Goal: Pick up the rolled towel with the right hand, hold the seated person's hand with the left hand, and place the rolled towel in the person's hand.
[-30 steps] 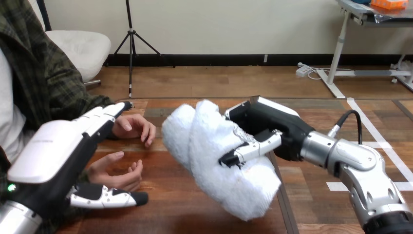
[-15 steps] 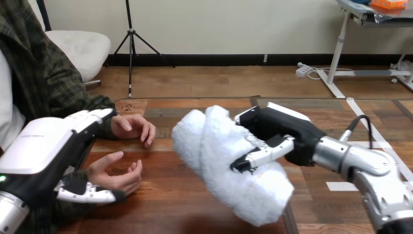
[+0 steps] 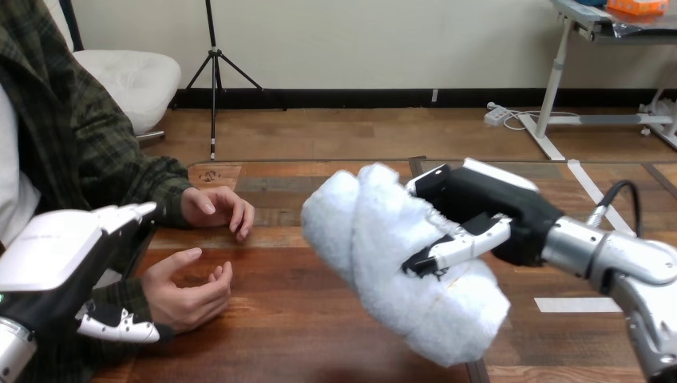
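While gripped, rolled towel fills right hand.

The wooden table bears the person's nearer hand and farther hand; white tape at right.

We see the fluffy white rolled towel tilted above the table; the person's nearer hand rests there, on its edge, fingers curled.
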### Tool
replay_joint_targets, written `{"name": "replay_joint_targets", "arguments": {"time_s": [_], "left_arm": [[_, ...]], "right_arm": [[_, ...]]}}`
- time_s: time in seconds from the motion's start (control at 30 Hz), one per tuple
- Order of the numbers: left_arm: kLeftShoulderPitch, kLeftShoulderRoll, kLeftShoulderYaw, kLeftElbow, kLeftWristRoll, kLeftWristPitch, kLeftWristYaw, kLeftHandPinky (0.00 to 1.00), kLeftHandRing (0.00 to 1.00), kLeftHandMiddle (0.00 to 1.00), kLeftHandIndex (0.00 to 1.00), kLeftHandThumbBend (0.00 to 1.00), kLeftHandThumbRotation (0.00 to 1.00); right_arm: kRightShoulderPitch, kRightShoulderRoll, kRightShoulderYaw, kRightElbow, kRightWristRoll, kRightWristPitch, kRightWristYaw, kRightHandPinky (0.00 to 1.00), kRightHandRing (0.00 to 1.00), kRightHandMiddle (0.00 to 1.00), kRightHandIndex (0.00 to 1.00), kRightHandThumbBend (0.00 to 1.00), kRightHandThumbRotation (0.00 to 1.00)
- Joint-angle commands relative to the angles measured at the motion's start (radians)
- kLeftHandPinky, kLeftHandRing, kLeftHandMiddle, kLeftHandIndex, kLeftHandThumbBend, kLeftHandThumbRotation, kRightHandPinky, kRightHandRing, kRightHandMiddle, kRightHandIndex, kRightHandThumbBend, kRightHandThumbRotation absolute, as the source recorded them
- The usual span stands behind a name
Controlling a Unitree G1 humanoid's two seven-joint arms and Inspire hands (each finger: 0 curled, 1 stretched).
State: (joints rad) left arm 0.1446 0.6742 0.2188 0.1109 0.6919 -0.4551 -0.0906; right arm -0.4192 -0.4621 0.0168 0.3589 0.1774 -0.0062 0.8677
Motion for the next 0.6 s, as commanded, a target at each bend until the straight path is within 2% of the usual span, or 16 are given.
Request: {"name": "replay_joint_targets", "arguments": {"time_s": [0.0,0.23,0.33,0.43,0.57], "left_arm": [[-0.088,0.043,-0.046,0.095,0.014,-0.014,0.055,0.81,0.87,0.87,0.86,1.00,0.31],[-0.128,0.068,-0.096,0.208,0.033,-0.034,0.115,0.80,0.86,0.85,0.84,1.00,0.31],[-0.148,0.082,-0.122,0.266,0.053,-0.046,0.150,0.80,0.85,0.84,0.84,1.00,0.32],[-0.158,0.091,-0.141,0.283,0.057,-0.020,0.134,0.80,0.85,0.85,0.84,1.00,0.33],[-0.174,0.102,-0.164,0.328,0.060,-0.022,0.149,0.79,0.85,0.84,0.84,1.00,0.33]], "right_arm": [[-0.029,-0.026,-0.053,-0.123,0.056,0.046,-0.009,0.07,0.12,0.19,0.25,0.76,0.00],[-0.020,-0.042,-0.071,-0.178,0.089,0.084,0.000,0.07,0.13,0.19,0.26,0.76,0.00],[-0.026,-0.041,-0.077,-0.180,0.102,0.074,0.012,0.08,0.13,0.19,0.26,0.76,0.00],[-0.033,-0.042,-0.077,-0.185,0.110,0.079,0.010,0.08,0.13,0.19,0.25,0.76,0.00],[-0.046,-0.039,-0.075,-0.184,0.120,0.089,0.006,0.08,0.13,0.20,0.26,0.77,0.00]]}}
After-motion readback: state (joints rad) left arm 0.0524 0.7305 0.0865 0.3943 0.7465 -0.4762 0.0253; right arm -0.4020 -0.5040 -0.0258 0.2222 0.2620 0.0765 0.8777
